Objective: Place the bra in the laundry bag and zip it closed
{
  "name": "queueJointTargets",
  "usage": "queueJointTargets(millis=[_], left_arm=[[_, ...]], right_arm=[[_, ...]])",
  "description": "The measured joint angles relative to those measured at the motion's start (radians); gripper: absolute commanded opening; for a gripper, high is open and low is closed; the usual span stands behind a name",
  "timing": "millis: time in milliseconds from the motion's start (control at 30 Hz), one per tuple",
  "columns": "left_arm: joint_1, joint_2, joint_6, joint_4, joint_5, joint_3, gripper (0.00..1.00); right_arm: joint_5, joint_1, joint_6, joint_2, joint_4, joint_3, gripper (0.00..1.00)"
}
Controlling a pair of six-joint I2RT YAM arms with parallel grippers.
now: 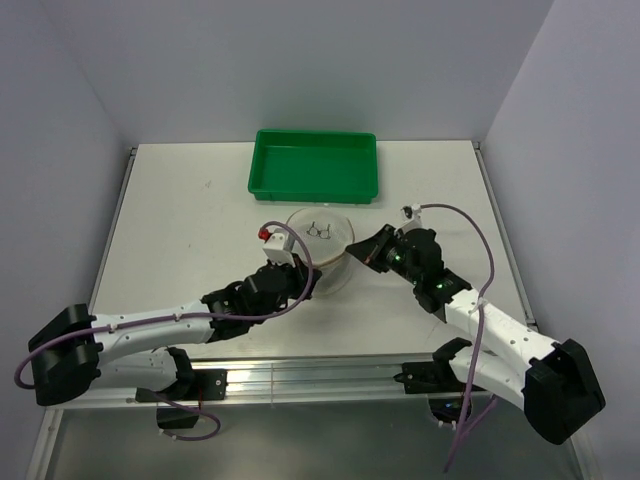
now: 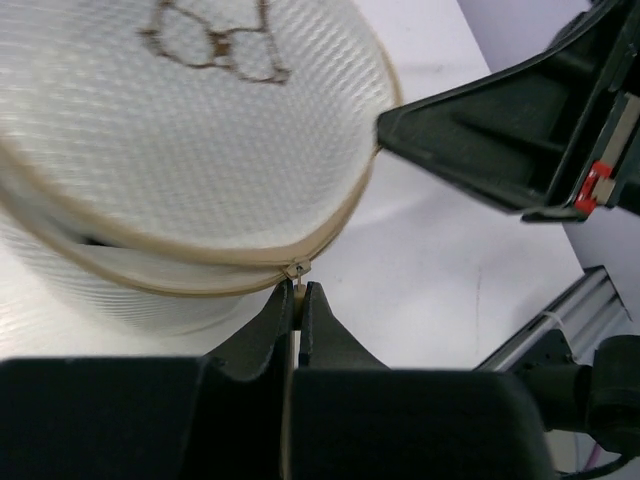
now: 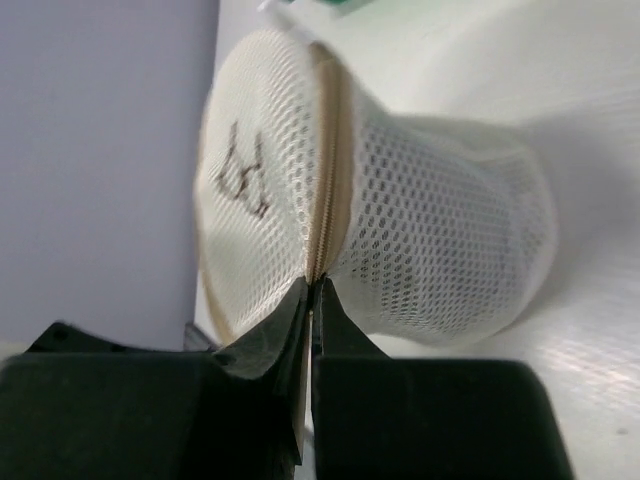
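The laundry bag [image 1: 320, 240] stands upright at the middle of the worktop [image 1: 180, 220], just below the green tray [image 1: 313, 197] in the overhead view, with a gripper on either side of it. Your left gripper [image 2: 298, 292] is closed tight on the small zip pull [image 2: 297, 270] at the bag's near rim, low in the centre of its wrist view. That is the hold you need to drag the slider round.

Your right gripper [image 3: 312, 292] is likewise pinched shut, on the tan zip [image 3: 325, 180] seam at the rim, bottom centre of its own view. I read that as the anchor: it stops the soft mesh turning or buckling while the other arm pulls.

In the left wrist view the zip looks joined to the right of the slider. To the left the two tan bands part, with a dark sliver in the gap. So, by my judgement, closing is under way but not finished.

The bra shows plainly in no view. The dark sliver may be it, inside the bag, but the mesh is too cloudy for you to be sure.
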Motion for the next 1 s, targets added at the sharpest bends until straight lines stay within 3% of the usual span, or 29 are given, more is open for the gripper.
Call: queueJointTargets(millis=[267,367,400,500,667,767,800,900,1000], left_arm=[[-0.001,-0.148,-0.007,-0.135,-0.143,-0.029,0.00],[-0.003,-0.169,-0.006,-0.145,-0.161,-0.034,0.00],[-0.003,-0.164,-0.006,-0.144,-0.162,-0.034,0.00],[-0.003,-0.141,-0.007,-0.117,-0.145,-0.039,0.00],[-0.011,-0.084,-0.006,-0.051,-0.099,-0.038,0.00],[-0.018,-0.043,-0.005,-0.016,-0.069,-0.030,0.00],[-0.020,-0.029,-0.004,-0.006,-0.062,-0.025,0.00],[-0.031,0.007,-0.003,0.018,-0.037,-0.009,0.00],[-0.035,0.013,-0.003,0.024,-0.024,-0.007,0.00]], right_arm=[[-0.085,-0.127,-0.127,0.049,-0.079,0.059,0.00],[-0.122,-0.134,-0.153,0.073,-0.082,0.092,0.36],[-0.128,-0.135,-0.158,0.079,-0.074,0.095,0.56],[-0.138,-0.132,-0.152,0.073,-0.068,0.084,0.69],[-0.118,-0.032,-0.107,-0.068,-0.069,-0.014,0.69],[-0.116,0.035,-0.068,-0.113,-0.050,-0.048,0.62],[-0.113,0.052,-0.054,-0.111,-0.039,-0.055,0.53],[-0.109,0.069,-0.031,-0.088,-0.019,-0.056,0.47],[-0.090,0.070,-0.028,-0.053,-0.016,-0.048,0.51]])
